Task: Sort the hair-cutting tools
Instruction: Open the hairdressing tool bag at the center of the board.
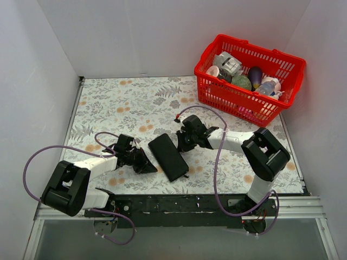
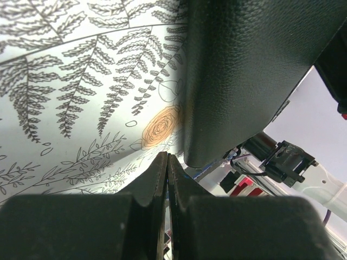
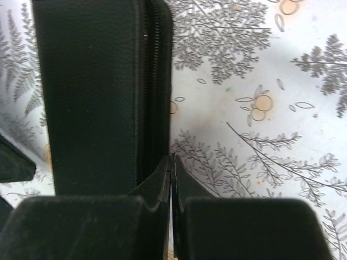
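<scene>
No scissors or comb show in any view. The flat black zipped case [image 1: 168,157] lies closed on the floral cloth between my two grippers. My left gripper [image 1: 150,168] is shut and empty, low on the cloth beside the case's left long edge; in the left wrist view its tips [image 2: 167,158] are just short of a corner of the case [image 2: 249,70]. My right gripper [image 1: 179,145] is shut, its tips [image 3: 172,158] right against the zipper side of the case [image 3: 92,92] near its far right edge. I see nothing between the jaws.
A red basket [image 1: 233,101] stands at the back right and holds bottles and egg-shaped items. White walls enclose the floral table cloth [image 1: 124,103] on three sides. The black mounting rail runs along the near edge.
</scene>
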